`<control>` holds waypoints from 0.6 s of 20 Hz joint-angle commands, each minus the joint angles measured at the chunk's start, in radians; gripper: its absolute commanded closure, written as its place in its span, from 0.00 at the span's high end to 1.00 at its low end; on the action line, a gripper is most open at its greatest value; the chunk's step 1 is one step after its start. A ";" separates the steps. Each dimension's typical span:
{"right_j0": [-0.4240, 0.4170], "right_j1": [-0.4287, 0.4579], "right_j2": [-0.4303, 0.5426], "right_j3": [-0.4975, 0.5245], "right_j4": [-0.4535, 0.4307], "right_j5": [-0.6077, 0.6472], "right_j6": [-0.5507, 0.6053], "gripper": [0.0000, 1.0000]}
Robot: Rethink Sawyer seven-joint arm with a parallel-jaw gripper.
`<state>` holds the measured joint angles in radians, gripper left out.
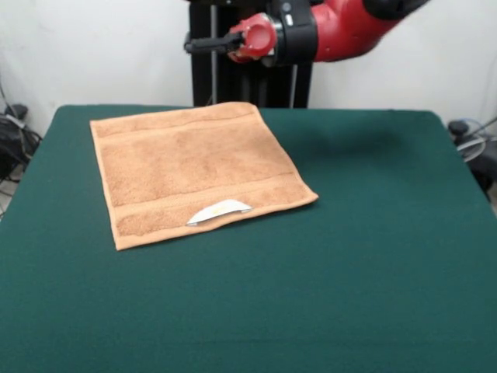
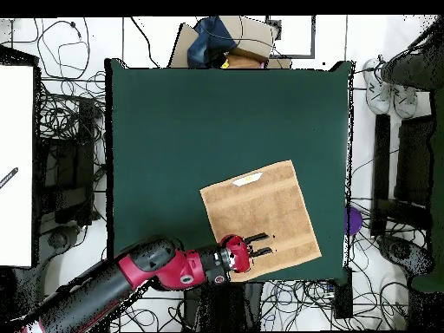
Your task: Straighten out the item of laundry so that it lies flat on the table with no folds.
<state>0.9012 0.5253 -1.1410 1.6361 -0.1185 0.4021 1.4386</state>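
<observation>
The item of laundry (image 1: pixel 194 167), a tan terry towel, lies spread open on the green table (image 1: pixel 373 233), in the far-left part of the front view. Its white label (image 1: pixel 220 210) curls up at the near edge. In the overhead view the towel (image 2: pixel 260 217) sits slightly rotated near the table's (image 2: pixel 173 130) lower right, with the label (image 2: pixel 249 179) on its upper edge. My gripper (image 1: pixel 191 47) hovers high above the towel's far edge, turned sideways. From above, the gripper (image 2: pixel 264 244) shows two separate black fingers over the towel's lower border, open and holding nothing.
Cables (image 2: pixel 65 52) and boxes (image 2: pixel 230 39) lie on the floor around the table, and a pair of shoes (image 2: pixel 390 91) sits at the upper right. A white board (image 2: pixel 16 165) stands at the left edge. More cables (image 1: pixel 12 132) show beside the table.
</observation>
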 commanded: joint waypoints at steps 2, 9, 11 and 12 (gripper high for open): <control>-0.122 -0.210 0.244 0.060 0.093 -0.290 0.289 1.00; -0.208 -0.365 0.363 0.097 0.141 -0.295 0.285 1.00; -0.214 -0.390 0.369 0.098 0.138 -0.242 0.265 1.00; -0.224 -0.423 0.381 0.112 0.133 -0.234 0.256 1.00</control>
<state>0.7221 0.2395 -0.9925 1.7646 -0.0984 0.1088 1.4386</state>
